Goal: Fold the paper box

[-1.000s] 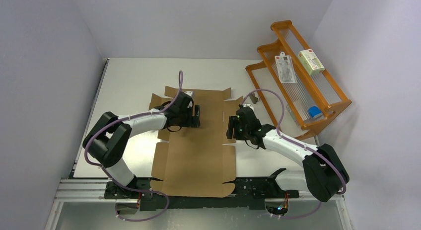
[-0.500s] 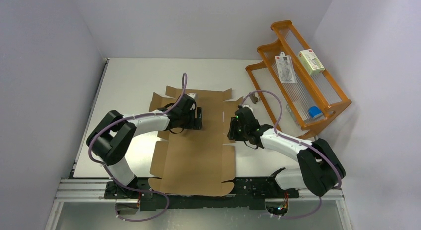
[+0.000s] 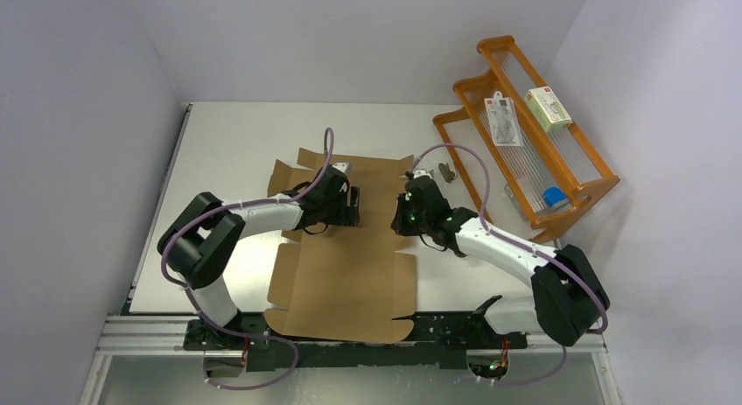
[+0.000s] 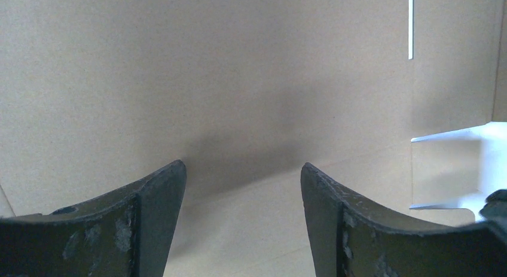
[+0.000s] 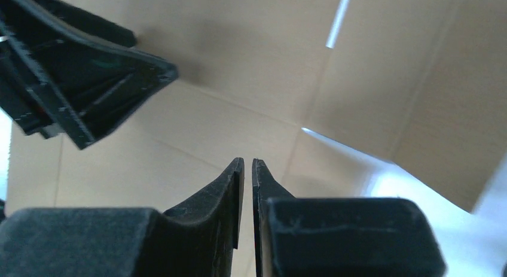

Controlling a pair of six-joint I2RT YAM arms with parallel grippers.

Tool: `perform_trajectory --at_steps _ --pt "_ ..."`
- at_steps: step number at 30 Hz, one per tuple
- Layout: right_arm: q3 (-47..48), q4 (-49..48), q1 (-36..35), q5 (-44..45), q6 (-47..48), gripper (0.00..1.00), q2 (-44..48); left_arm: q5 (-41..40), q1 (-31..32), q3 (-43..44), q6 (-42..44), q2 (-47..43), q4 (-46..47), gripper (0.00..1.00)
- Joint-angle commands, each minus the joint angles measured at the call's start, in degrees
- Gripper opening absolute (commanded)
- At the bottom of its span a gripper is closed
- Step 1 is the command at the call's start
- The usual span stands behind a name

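Note:
The paper box (image 3: pixel 346 265) is a brown cardboard sheet lying flat on the table, its far panel (image 3: pixel 359 167) tilted up along a crease. My left gripper (image 3: pixel 350 205) rests low on the sheet just before that crease, open; in the left wrist view its fingers (image 4: pixel 161 193) stand wide with the raised panel (image 4: pixel 239 67) ahead and nothing between them. My right gripper (image 3: pixel 401 214) is over the sheet's right side, facing the left one. Seen from the right wrist, it (image 5: pixel 248 163) is shut on nothing, with the left gripper (image 5: pixel 89 91) at upper left.
An orange wire rack (image 3: pixel 525 151) stands at the right, holding a white-and-green carton (image 3: pixel 549 108), a clear packet (image 3: pixel 505 118) and a blue item (image 3: pixel 553 197). A small grey-brown object (image 3: pixel 446 171) lies by the sheet's far right corner. Walls close in on both sides.
My right gripper has closed and moved left and farther onto the sheet. The far panel has risen a little and the sheet slid slightly away. The left gripper edged right.

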State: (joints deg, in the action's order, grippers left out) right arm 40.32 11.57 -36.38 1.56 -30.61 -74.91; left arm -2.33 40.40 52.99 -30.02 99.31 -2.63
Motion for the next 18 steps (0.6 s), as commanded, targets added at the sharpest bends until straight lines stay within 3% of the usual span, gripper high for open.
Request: perform_trajectory --at_steps 1,7,12,18 --pt "2.73 -1.25 -2.12 -1.3 0.34 0.15 -2.49 2.47 1.26 0.0 -1.77 2.97 -0.21 0.75" --pt "6.15 0.37 -2.99 -0.19 2.06 0.16 -4.82 2.48 1.26 0.89 -1.75 2.41 -1.32 0.76" --pt "12.77 3.88 -1.21 1.33 9.27 0.35 -5.59 -1.32 0.87 2.47 -0.86 -0.35 -3.34 0.77" --pt "21.99 2.49 6.18 -8.62 19.64 0.49 -11.33 -1.75 -1.59 2.09 -0.65 -4.31 -3.39 0.78"
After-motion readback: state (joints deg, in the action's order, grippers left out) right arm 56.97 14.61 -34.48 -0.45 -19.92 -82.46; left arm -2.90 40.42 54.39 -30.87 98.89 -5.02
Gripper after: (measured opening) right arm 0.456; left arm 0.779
